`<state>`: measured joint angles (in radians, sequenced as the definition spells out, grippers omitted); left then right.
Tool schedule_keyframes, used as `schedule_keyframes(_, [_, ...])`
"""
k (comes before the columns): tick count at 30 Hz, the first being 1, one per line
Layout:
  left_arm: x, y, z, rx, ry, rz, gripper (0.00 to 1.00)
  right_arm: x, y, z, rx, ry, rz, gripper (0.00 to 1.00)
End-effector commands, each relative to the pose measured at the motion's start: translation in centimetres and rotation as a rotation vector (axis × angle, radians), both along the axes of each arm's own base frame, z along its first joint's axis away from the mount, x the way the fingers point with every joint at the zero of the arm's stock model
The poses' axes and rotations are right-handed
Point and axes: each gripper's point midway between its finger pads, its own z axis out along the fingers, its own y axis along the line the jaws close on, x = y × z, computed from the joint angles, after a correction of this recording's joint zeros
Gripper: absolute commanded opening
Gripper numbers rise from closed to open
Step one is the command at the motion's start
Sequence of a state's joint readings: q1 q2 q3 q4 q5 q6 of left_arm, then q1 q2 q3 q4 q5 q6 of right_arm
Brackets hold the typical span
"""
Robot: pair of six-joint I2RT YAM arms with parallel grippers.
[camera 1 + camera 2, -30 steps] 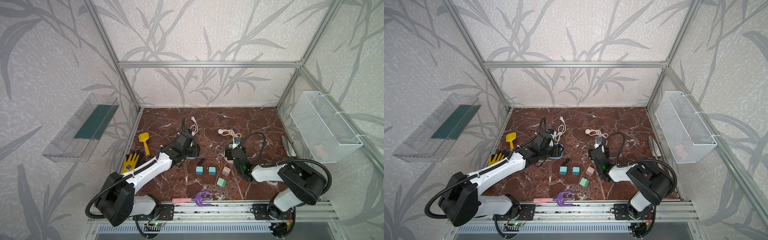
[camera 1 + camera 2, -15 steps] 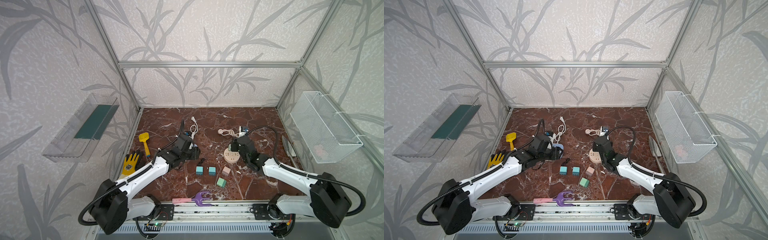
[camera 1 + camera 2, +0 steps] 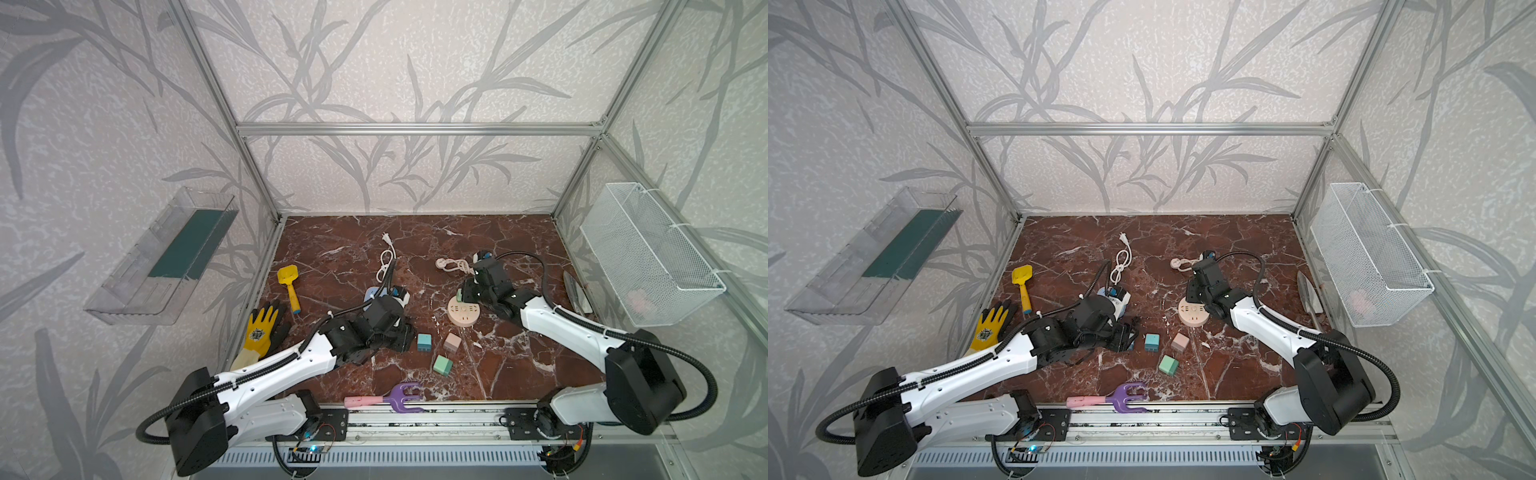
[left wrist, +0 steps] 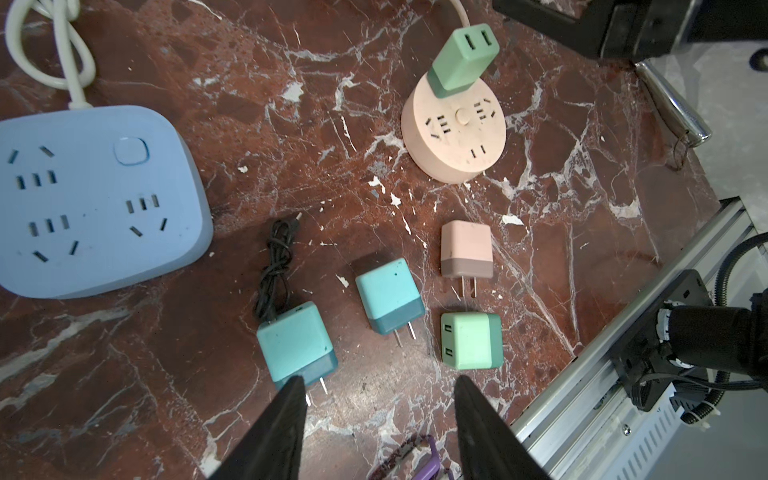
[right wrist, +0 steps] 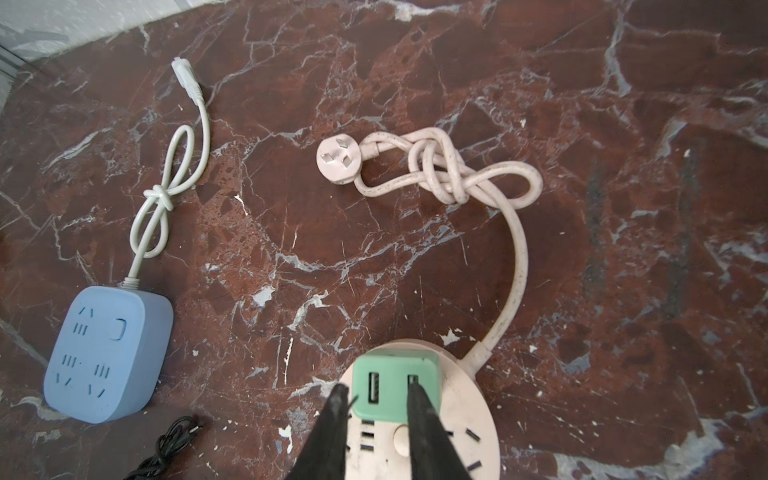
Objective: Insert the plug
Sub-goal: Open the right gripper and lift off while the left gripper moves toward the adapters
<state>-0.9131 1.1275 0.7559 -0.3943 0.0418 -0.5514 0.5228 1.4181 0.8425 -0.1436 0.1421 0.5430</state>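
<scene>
The green USB charger plug point(image 5: 395, 365) stands in the round pink power strip point(image 5: 465, 399), the right gripper point(image 5: 376, 395) just over it, empty with jaws drawn narrow, I'd guess to press it home, while the left gripper point(image 4: 378, 386) hangs part-open and empty by a spare teal charger point(image 4: 295, 345).

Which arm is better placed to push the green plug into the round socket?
Right. The right fingers hang over the green plug on the round socket; the left fingers are off by the teal charger.
</scene>
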Motion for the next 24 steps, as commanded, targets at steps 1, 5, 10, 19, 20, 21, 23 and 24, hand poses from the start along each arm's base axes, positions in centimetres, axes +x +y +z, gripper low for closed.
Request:
schedule_keyframes(1, [-0.4, 0.5, -0.7, 0.026, 0.011, 0.028, 0.56, -0.1, 0.4, 0.3, 0.026, 0.021, 0.010, 0.26])
schedule_keyframes(5, [-0.5, 0.1, -0.9, 0.028, 0.019, 0.019, 0.56, 0.2, 0.2, -0.4, 0.028, 0.035, 0.009, 0.19])
schedule_keyframes(10, [-0.5, 0.1, -1.3, 0.044, 0.018, 0.018, 0.56, 0.2, 0.4, -1.8, 0.039, 0.057, 0.010, 0.07])
schedule_keyframes(19, [-0.4, 0.2, -1.5, 0.055, 0.017, 0.020, 0.56, -0.9, 0.5, -3.8, 0.063, 0.118, 0.018, 0.00])
schedule_keyframes(20, [-0.4, 0.2, -1.6, 0.057, 0.018, 0.018, 0.56, -1.1, 0.5, -3.9, 0.067, 0.120, 0.017, 0.00])
schedule_keyframes(21, [-0.4, 0.2, -1.6, 0.061, 0.017, 0.015, 0.56, -1.2, 0.4, -3.8, 0.070, 0.121, 0.016, 0.00])
schedule_keyframes(23, [-0.4, 0.2, -1.8, 0.070, 0.018, 0.012, 0.56, -1.5, 0.2, -3.9, 0.071, 0.128, 0.010, 0.00])
schedule_keyframes(24, [-0.4, 0.3, -1.9, 0.072, 0.019, 0.012, 0.56, -1.7, 0.1, -3.9, 0.069, 0.131, 0.008, 0.00])
